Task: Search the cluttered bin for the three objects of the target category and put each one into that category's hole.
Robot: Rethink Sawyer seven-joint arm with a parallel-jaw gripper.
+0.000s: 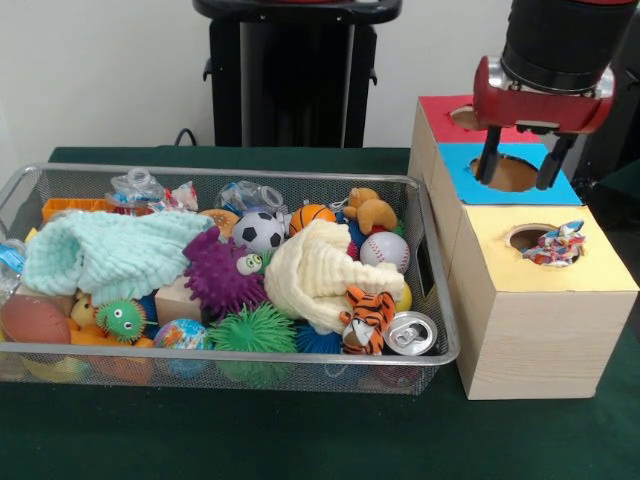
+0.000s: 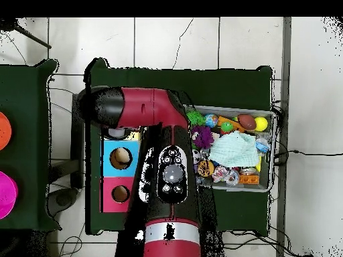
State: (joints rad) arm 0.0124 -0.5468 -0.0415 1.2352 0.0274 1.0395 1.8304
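Directly beneath the gripper (image 1: 520,163) sits the yellow box; its fingers (image 1: 489,162) hang spread apart and empty. Crumpled wrappers (image 1: 555,245) fill the yellow hole (image 1: 530,238) nearer the camera, while the cluttered bin (image 1: 432,305) lies beside the fingers.

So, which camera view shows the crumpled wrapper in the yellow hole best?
The front view: the crumpled wrapper sticks out of the hole in the yellow box top, unobstructed. In the overhead view the arm covers most of that box, and the wrapper cannot be made out.
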